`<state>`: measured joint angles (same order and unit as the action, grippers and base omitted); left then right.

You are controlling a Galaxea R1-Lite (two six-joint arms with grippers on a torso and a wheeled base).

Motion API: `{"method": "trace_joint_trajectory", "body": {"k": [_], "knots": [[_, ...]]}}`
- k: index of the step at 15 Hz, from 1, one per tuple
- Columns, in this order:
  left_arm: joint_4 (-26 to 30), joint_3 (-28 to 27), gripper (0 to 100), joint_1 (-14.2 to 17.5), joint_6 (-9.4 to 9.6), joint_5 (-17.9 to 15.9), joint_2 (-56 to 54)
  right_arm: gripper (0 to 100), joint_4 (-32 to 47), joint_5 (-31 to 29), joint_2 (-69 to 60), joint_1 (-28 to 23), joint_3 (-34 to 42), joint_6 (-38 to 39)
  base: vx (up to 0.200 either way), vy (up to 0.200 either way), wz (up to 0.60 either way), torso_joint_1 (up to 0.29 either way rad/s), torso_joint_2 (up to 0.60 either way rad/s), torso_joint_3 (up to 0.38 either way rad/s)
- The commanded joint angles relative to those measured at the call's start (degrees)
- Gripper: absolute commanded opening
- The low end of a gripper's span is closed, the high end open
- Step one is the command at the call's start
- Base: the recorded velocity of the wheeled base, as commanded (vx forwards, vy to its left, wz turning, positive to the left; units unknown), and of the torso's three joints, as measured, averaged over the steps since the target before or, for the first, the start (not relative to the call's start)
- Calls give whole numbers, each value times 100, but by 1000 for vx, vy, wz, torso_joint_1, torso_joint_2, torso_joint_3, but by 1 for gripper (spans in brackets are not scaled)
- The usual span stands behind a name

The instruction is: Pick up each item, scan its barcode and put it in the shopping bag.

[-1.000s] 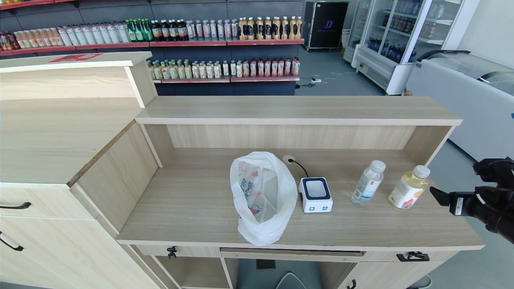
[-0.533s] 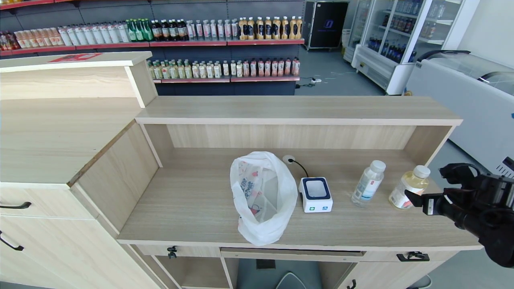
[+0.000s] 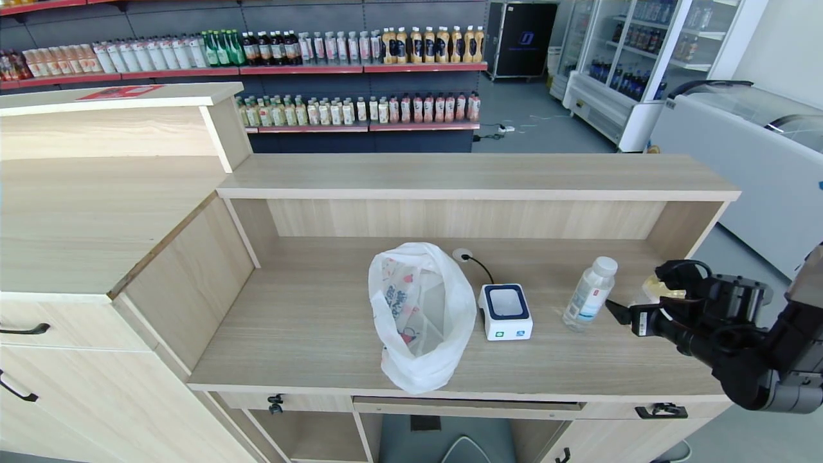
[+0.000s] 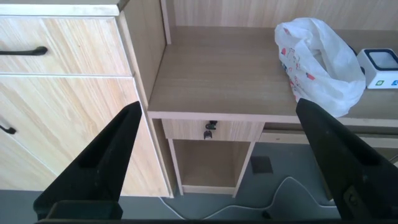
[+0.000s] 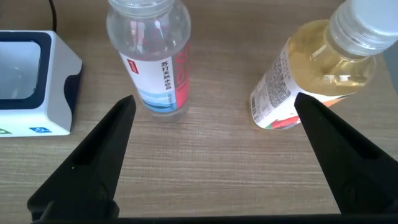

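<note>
A white plastic shopping bag (image 3: 421, 315) stands open on the wooden counter (image 3: 308, 334), with the white barcode scanner (image 3: 505, 312) just to its right. Further right stand a clear water bottle (image 3: 589, 294) and a yellow drink bottle (image 3: 648, 290), which my right arm partly covers. My right gripper (image 3: 643, 301) hovers open just in front of the two bottles. In the right wrist view its fingers (image 5: 87, 180) frame the gap between the water bottle (image 5: 152, 62) and the yellow bottle (image 5: 311, 81). My left gripper (image 4: 217, 186) hangs open and empty, low at the counter's front left, facing the small drawer under it.
A raised shelf (image 3: 476, 177) overhangs the back of the counter, and a side wall (image 3: 193, 276) closes its left end. The scanner's cable (image 3: 479, 265) runs to a hole behind it. Drawers (image 4: 56, 112) sit to the left below the counter. Store shelves and fridges stand far behind.
My right arm has swung left from beyond the counter's right end to over it, coming up to the two bottles and covering part of the yellow one. The items have not moved.
</note>
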<state>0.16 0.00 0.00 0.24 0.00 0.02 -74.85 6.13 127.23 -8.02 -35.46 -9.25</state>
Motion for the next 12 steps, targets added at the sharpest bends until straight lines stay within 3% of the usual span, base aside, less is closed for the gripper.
{"method": "trace_joint_trajectory", "body": {"k": [1,12], "knots": [[2,0,100,0,2,0,-2,100,-3,2,241,90,-242,2,0,0,0,0,0,0],[2,0,100,0,2,0,-2,100,32,20,1014,389,-1209,-85,0,0,0,0,0,0]]}}
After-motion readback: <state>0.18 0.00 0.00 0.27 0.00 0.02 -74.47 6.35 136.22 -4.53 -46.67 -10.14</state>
